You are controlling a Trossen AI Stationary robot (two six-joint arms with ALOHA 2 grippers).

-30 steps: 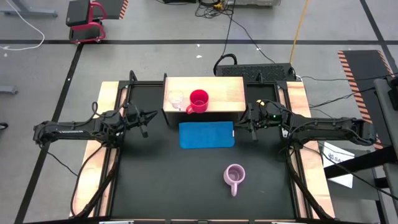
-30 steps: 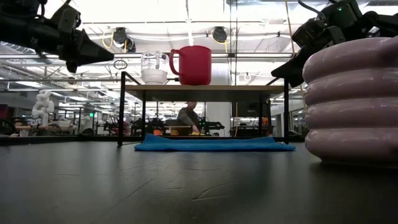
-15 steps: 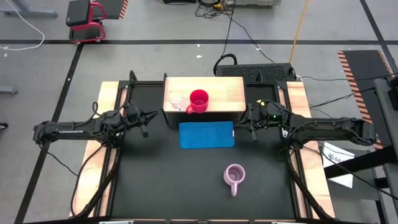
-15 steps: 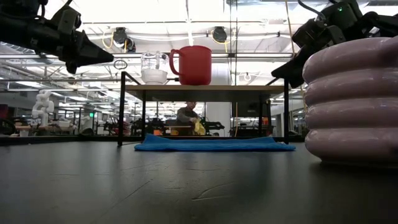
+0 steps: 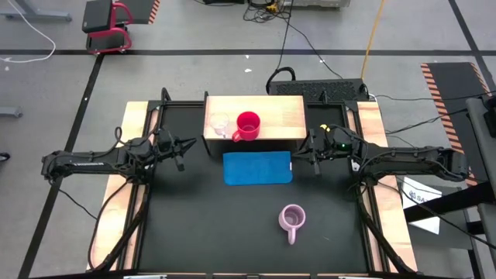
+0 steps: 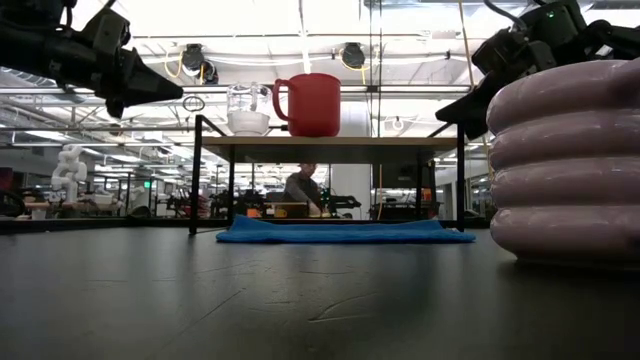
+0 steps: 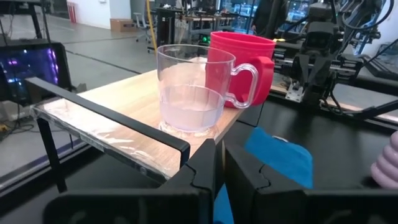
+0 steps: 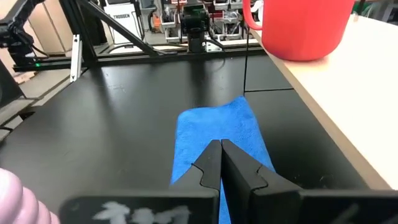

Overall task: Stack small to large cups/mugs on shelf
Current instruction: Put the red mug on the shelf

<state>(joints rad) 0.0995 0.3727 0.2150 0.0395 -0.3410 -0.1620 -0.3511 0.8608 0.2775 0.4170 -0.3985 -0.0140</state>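
Observation:
The clear glass cup (image 5: 220,124) and the red mug (image 5: 247,125) stand side by side on their bases on the wooden shelf (image 5: 279,115); both show in the left wrist view, the glass cup (image 7: 189,87) nearer and the red mug (image 7: 242,68) behind it. The ribbed lilac mug (image 5: 291,220) stands on the black table near the front, its handle toward the near edge. My left gripper (image 5: 183,147) hovers left of the shelf, shut and empty. My right gripper (image 5: 308,152) hovers right of the shelf, shut and empty.
A flat blue mat (image 5: 257,167) lies on the table just in front of the shelf. The black table top (image 5: 209,225) has light wooden strips along its left and right sides. A person shows far behind the table in the low view (image 6: 302,188).

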